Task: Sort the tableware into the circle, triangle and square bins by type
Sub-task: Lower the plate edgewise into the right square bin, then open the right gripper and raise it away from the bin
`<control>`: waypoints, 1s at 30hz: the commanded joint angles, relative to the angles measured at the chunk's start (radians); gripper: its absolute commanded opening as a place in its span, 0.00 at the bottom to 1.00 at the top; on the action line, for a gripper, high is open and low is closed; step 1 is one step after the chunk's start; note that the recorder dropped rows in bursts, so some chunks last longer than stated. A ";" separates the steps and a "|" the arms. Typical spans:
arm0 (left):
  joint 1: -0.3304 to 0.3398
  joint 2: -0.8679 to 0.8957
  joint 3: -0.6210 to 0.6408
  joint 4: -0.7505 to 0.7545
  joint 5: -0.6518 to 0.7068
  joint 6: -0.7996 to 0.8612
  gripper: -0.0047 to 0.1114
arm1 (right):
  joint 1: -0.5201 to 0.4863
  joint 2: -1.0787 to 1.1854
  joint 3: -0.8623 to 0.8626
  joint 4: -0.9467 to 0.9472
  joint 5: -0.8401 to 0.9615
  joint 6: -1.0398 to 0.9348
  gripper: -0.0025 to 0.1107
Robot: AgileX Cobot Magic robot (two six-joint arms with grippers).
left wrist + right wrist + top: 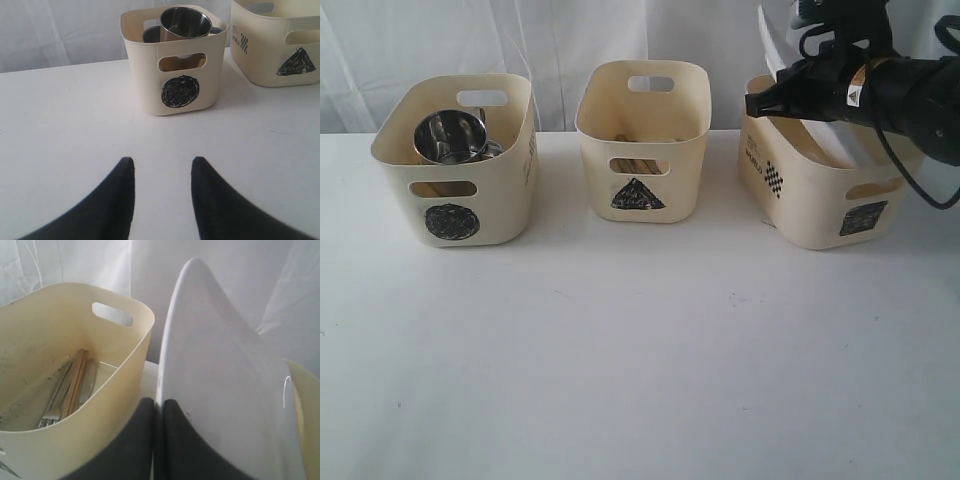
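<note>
As the right claw [159, 409] is pinching the plate [215, 365] at the square bin [820, 215], sorting is nearly finishing. Meanwhile the left claw [163, 161] is gaping empty.

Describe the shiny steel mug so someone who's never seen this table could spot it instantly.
On the white table three cream tubs stand in a row; take the left one in the exterior view, the circle bin, marked with a black scribbled circle. The steel mug lies tilted at its top, the only shiny metal rising above any tub's rim.
</note>
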 commanded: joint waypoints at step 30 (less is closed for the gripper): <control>0.001 -0.005 0.003 -0.003 -0.006 -0.001 0.41 | -0.049 -0.332 0.054 -0.002 0.132 0.093 0.32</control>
